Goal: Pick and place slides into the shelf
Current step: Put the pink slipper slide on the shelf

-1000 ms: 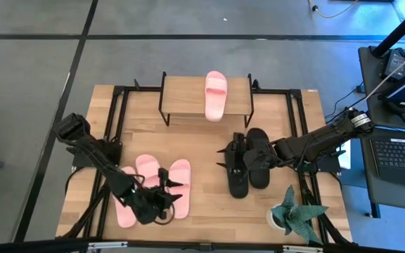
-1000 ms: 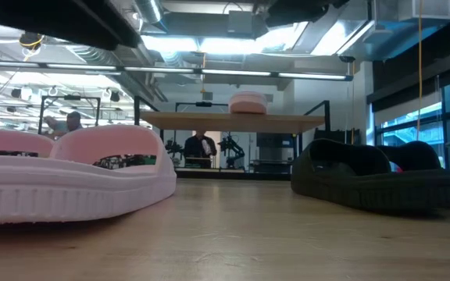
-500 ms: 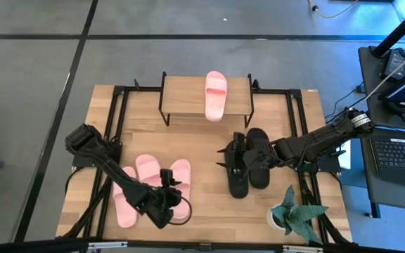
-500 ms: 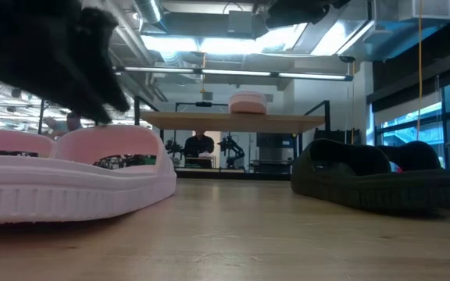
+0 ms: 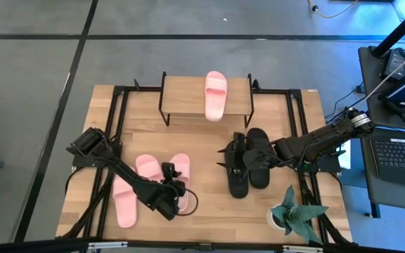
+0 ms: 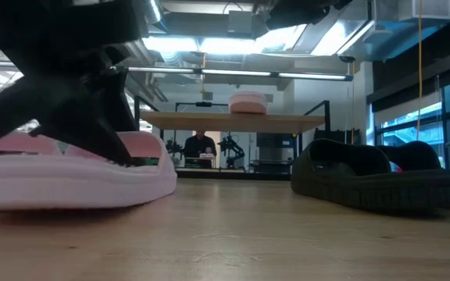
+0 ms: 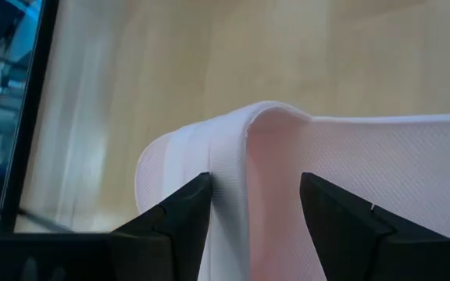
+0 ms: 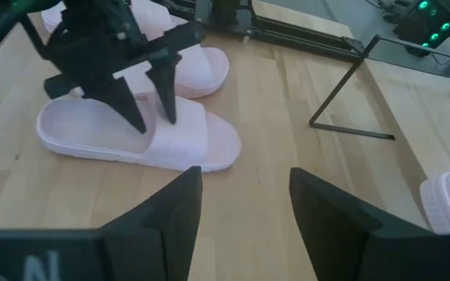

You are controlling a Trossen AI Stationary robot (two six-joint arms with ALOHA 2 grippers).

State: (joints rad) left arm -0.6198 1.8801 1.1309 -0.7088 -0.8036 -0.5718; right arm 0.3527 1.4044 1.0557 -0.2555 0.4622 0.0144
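Observation:
Three light pink slides lie sole-down on the table's left half. My left gripper [image 5: 173, 193] stands open over the rightmost one [image 5: 182, 169], about its middle by the strap, and hides its near end. In the right wrist view that gripper [image 8: 148, 105] points down onto the same slide [image 8: 92, 136]. A fourth pink slide [image 5: 215, 95] lies on the shelf's top board [image 5: 185, 95]. Two black slides [image 5: 259, 161] lie side by side on the right, with my right gripper [image 5: 232, 160] open and high over them. My left gripper comes from above, pointing down, with its open fingers [image 7: 186, 211] astride a raised pink edge [image 7: 244, 140] of the slide. One finger is at the pale outer wall, the other over the pink inner surface. The slide lies on the table. Whether the fingers press it cannot be told.
A potted plant [image 5: 290, 214] stands at the near right corner. Black frame rails run along both table sides [image 5: 114, 126]. Bare wood lies between the pink and black slides [image 5: 206, 183]. People show in the room behind the shelf [image 6: 200, 147].
My left gripper has moved a little toward the far edge, over the rightmost pink slide, and has come down onto it, dropping into the low view. That slide has shifted slightly. The right arm has kept still.

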